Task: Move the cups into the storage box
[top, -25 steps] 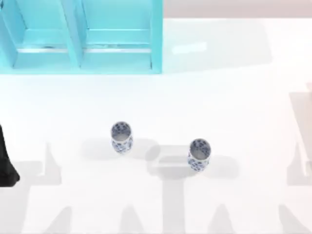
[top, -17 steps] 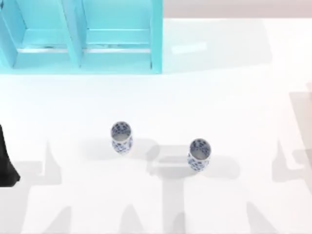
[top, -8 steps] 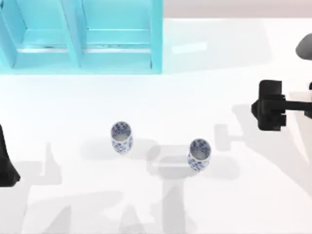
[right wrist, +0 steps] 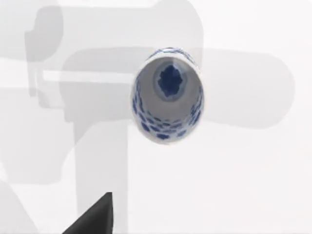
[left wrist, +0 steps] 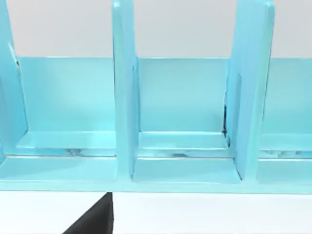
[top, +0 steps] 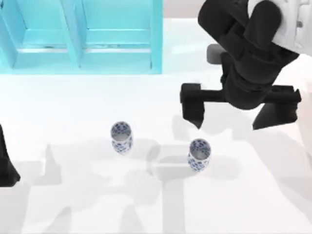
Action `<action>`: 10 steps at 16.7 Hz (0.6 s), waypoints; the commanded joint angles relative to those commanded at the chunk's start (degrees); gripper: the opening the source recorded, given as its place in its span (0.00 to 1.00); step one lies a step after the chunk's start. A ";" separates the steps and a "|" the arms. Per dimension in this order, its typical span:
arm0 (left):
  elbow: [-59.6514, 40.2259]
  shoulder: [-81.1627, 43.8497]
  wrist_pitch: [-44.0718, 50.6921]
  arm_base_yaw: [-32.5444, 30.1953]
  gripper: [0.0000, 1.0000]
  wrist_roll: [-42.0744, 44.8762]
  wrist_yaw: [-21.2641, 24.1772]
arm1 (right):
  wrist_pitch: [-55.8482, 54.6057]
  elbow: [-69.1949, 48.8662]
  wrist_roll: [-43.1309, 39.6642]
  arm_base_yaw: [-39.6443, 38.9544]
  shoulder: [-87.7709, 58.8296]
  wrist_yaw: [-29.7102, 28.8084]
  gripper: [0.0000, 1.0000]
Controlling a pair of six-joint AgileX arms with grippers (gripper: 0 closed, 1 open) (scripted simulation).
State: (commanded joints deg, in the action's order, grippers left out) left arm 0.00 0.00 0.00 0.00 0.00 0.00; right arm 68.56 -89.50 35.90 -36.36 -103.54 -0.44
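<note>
1. The right tool point(top: 239, 109) is held above the bench point(top: 243, 204), spread wide with nothing between its fingers, just behind and to the right of the right cup point(top: 199, 154).
2. Both cups stand upright on the bench, well apart from the storage box point(top: 80, 36) at the back left; the left cup point(top: 121, 137) is nearer the box.
3. For a sound grasp, the tool should be centred over the right cup's rim, lowered so the wall sits between the fingers, and closed gently; an off-centre descent is judged likely to tip the cup.
4. The left arm point(top: 6, 163) is parked at the bench's left edge; whether its tool is spread or closed cannot be told.
5. The cup's blue-patterned inner base point(right wrist: 170, 80) is revealed in the right wrist view; the box's dividers point(left wrist: 124, 92) are seen face-on in the left wrist view.
</note>
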 joint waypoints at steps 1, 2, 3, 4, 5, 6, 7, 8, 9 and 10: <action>0.00 0.00 0.00 0.00 1.00 0.00 0.00 | 2.07 -3.11 0.52 -0.14 -3.10 0.10 1.00; 0.00 0.00 0.00 0.00 1.00 0.00 0.00 | 3.82 -5.81 0.91 -0.20 -5.76 0.18 1.00; 0.00 0.00 0.00 0.00 1.00 0.00 0.00 | 5.23 -8.02 1.19 -0.19 -7.95 0.26 1.00; 0.00 0.00 0.00 0.00 1.00 0.00 0.00 | 6.30 -9.64 1.36 -0.16 -9.63 0.32 1.00; 0.00 0.00 0.00 0.00 1.00 0.00 0.00 | 7.00 -10.66 1.47 -0.11 -10.72 0.36 1.00; 0.00 0.00 0.00 0.00 1.00 0.00 0.00 | 7.31 -11.11 1.50 -0.09 -11.23 0.38 1.00; 0.00 0.00 0.00 0.00 1.00 0.00 0.00 | 7.31 -11.11 1.50 -0.09 -11.23 0.38 1.00; 0.00 0.00 0.00 0.00 1.00 0.00 0.00 | 7.31 -11.11 1.50 -0.09 -11.23 0.38 1.00; 0.00 0.00 0.00 0.00 1.00 0.00 0.00 | 7.31 -11.11 1.50 -0.09 -11.23 0.38 1.00; 0.00 0.00 0.00 0.00 1.00 0.00 0.00 | 7.18 -10.96 1.46 0.08 -11.09 0.37 1.00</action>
State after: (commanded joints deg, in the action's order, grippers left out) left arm 0.00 0.00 0.00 0.00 0.00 0.00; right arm 75.75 -100.46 37.36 -36.28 -114.63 -0.07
